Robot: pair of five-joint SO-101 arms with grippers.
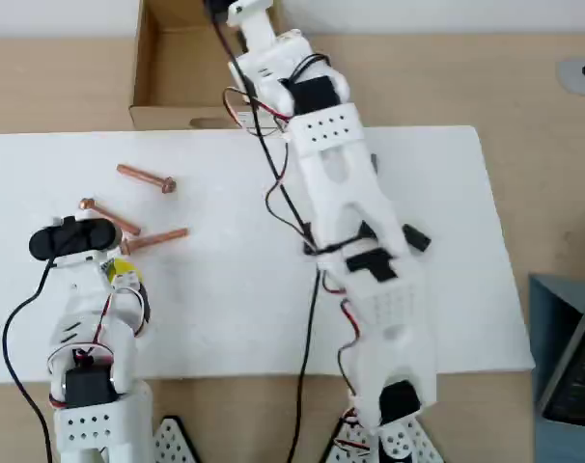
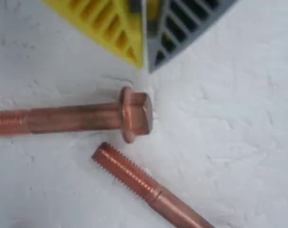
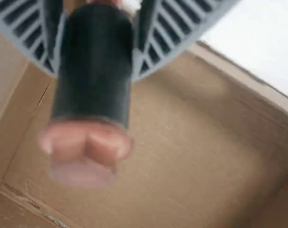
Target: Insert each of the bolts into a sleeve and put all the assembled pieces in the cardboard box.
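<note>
My right gripper hangs over the open cardboard box at the back of the table. In the right wrist view the right gripper is shut on a black sleeve with a copper bolt head poking out of its end, above the box floor. Three loose copper bolts lie on the white mat: a far one, a middle one and a near one. My left gripper sits by the near bolts. Its yellow and grey tips meet, so the left gripper is shut and empty, just beside a bolt head and a threaded end.
The white mat covers most of the wooden table. A dark case stands at the right edge, and a grey disc lies at the back right. Black cables trail along the right arm.
</note>
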